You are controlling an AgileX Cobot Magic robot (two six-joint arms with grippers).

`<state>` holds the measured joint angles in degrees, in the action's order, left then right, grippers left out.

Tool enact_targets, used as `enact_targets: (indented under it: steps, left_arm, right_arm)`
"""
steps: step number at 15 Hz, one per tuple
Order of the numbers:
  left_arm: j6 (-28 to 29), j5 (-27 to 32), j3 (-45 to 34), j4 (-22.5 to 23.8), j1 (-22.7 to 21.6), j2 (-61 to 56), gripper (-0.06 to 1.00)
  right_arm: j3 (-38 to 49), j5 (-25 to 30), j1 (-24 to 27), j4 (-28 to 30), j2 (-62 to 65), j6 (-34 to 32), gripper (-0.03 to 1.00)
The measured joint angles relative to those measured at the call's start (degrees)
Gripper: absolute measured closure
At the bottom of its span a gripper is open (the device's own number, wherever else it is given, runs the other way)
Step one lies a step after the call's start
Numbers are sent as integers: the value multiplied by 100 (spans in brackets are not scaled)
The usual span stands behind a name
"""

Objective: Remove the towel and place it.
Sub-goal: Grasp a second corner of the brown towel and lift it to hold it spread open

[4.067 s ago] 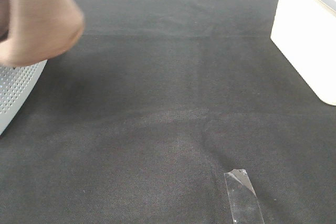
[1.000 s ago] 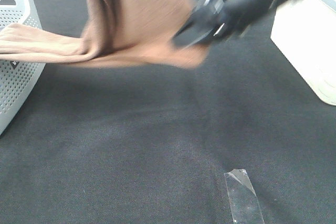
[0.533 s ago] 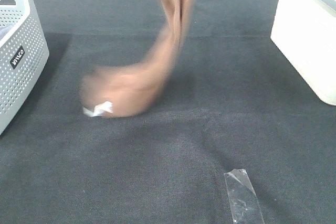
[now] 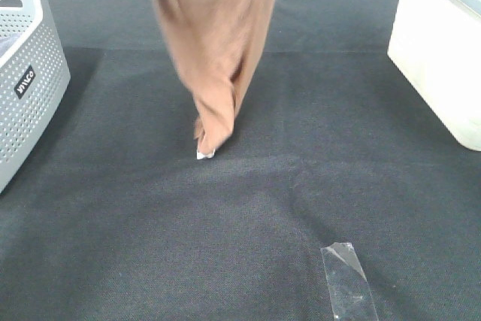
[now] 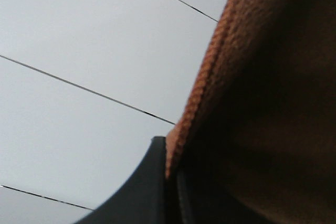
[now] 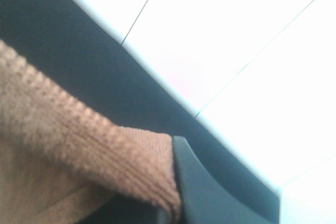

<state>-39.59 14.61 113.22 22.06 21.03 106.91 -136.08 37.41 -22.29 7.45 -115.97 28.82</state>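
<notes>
As both pincers (image 5: 170,179) (image 6: 177,203) clamp it, towel (image 4: 214,50) dangles beneath

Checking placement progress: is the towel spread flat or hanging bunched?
Hanging bunched: the towel hangs from above the view in narrow vertical folds. Whether its tag touches the cloth, cannot tell.

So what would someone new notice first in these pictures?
The brown towel hangs in a drape over the middle of the black cloth, its white tag at the bottom tip. A white perforated basket sits at the left edge, a white box at the right, and a clear tape strip near the front.
</notes>
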Motion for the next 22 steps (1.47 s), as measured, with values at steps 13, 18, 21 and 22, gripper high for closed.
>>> enact_targets:
  steps: [13, 18, 21, 22]
  left_arm:
    - [109, -2922, 2292, -29, -602, 2097, 94]
    - [126, -2934, 2292, -23, -814, 2097, 94]
    - [126, -2951, 2326, -52, -848, 2097, 94]
    - [126, -2945, 2332, -52, -877, 2097, 94]
  right_arm:
    - [-201, -3168, 550, -378, -802, -453, 97]
    - [-201, -3403, 527, -573, -796, -453, 97]
    - [-201, -3123, 458, -607, -665, -453, 97]
    - [-201, -3054, 441, -607, -642, -453, 97]
